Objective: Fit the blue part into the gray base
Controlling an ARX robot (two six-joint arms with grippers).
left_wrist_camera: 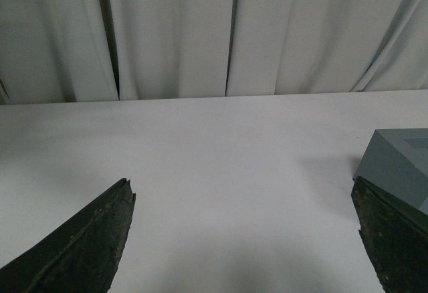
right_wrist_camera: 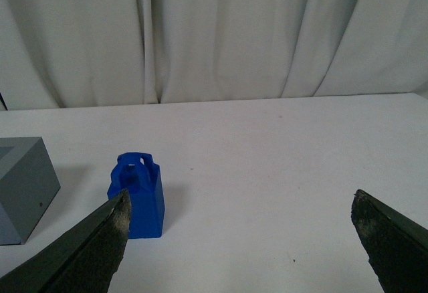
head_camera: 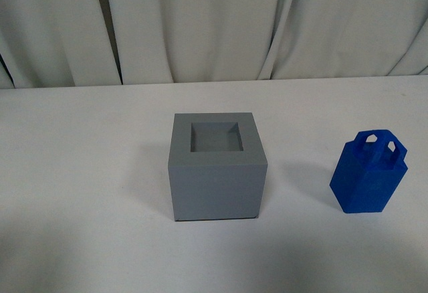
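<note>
While nothing is yet grasped, entries read as follows.

Right gripper: jaws spread wide, empty. The blue part stands upright ahead of it, in line with one finger rather than between the two.

Left gripper: jaws spread wide, empty. The gray base sits beside one finger, recess upward.

Risks: closing off-centre would likely topple the tall part, and a skewed hold would probably jam it on the recess rim.
</note>
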